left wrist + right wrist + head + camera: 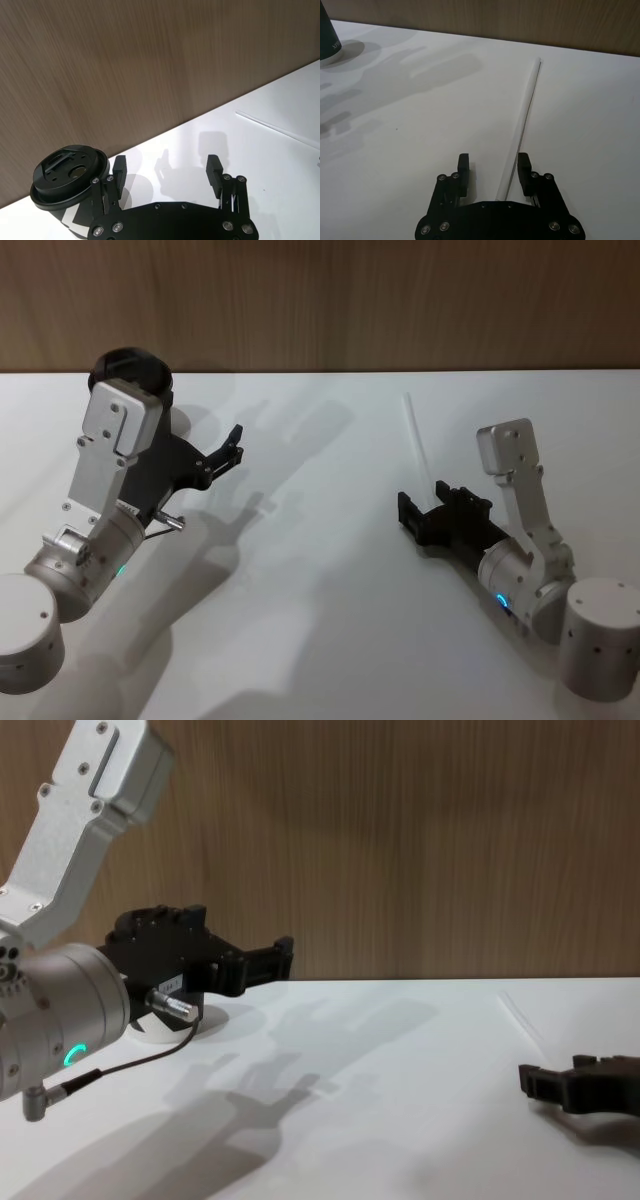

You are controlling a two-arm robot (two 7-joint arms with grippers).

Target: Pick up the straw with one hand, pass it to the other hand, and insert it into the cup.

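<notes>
In the right half of the head view, the right arm reaches low over the white table (320, 620). Its black two-fingered right gripper (493, 172) is spread open around the near end of the long, thin white-translucent plastic straw (525, 112), which lies flat. At upper left, the raised silver-wristed left gripper (166, 172) hangs open just beside the small black lidded paper cup (67, 175).

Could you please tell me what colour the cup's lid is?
The lid is black, clearest in the left wrist view.

The left tool (166, 167) hangs raised near the table's (320, 640) far left corner, fingers spread wide. The right tool (493, 162) sits low toward the right edge, fingers parted.
</notes>
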